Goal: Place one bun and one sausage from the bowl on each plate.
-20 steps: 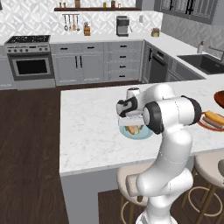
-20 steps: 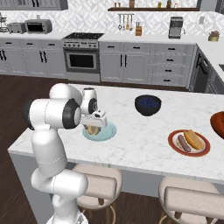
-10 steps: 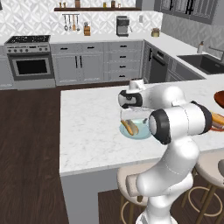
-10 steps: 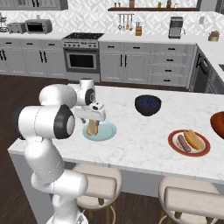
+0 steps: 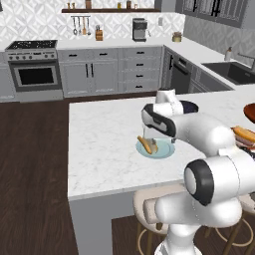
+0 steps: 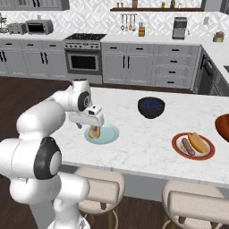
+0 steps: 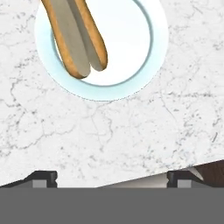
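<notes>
I stand in a home kitchen: grey cabinets [image 6: 129, 67] line the walls, with a steel oven range [image 6: 83, 56] set among them. A coffee maker [image 6: 180, 27] sits on the back counter, utensils [image 6: 129, 21] hang below a wooden shelf [image 6: 152, 8]. A marble island [image 5: 104, 144] has stools [image 6: 100, 188] tucked under it.

The arm [image 5: 209, 149] is glossy white, built of rounded tubular links with dark grey, disc-shaped joint caps [image 6: 47, 163]. Its hand [image 6: 87, 117] is a boxy white block, and 2 small dark finger tips [image 7: 46, 177] carry pale grey pads.
</notes>
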Controlling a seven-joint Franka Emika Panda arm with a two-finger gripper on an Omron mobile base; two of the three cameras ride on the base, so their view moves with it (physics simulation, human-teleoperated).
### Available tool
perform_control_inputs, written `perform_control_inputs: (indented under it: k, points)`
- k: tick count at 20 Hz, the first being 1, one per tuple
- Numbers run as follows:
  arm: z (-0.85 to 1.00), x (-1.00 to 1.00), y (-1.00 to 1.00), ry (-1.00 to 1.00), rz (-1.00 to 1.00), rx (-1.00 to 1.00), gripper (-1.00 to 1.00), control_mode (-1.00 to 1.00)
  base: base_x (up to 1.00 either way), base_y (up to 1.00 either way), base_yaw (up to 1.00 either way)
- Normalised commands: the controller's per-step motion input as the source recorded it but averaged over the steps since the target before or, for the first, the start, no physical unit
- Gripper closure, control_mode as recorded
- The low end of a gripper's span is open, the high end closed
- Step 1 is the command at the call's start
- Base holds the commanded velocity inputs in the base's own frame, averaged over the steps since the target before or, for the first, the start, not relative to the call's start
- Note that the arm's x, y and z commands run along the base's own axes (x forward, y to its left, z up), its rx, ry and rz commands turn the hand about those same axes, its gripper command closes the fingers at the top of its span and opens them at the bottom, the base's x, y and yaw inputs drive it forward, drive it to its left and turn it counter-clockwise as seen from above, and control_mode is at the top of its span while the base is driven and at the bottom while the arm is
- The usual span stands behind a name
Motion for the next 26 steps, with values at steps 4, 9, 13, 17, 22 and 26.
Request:
perform_control_inputs:
  k: [4, 9, 13, 17, 22, 26]
  points:
    - [0.71, -0.76, 0.0, 0.0, 0.0, -0.01, -1.0, -1.0, 0.0, 0.0, 0.0]
    - [0.11, -0.59, -0.21, -0.03, 0.02, -0.01, -1.0, -1.0, 0.0, 0.0, 0.0]
    - [-0.04, -0.67, -0.14, -0.1, 0.02, 0.0, -1.0, -1.0, 0.0, 0.0, 0.0]
    - [-0.03, -0.37, 0.0, -0.09, 0.02, 0.0, -1.0, -1.0, 0.0, 0.0, 0.0]
    - [0.0, -0.01, 0.0, 0.0, 0.0, 0.0, -1.0, -1.0, 0.0, 0.0, 0.0]
    - [0.0, -0.01, -0.03, 0.0, -0.01, 0.0, -1.0, -1.0, 0.0, 0.0, 0.0]
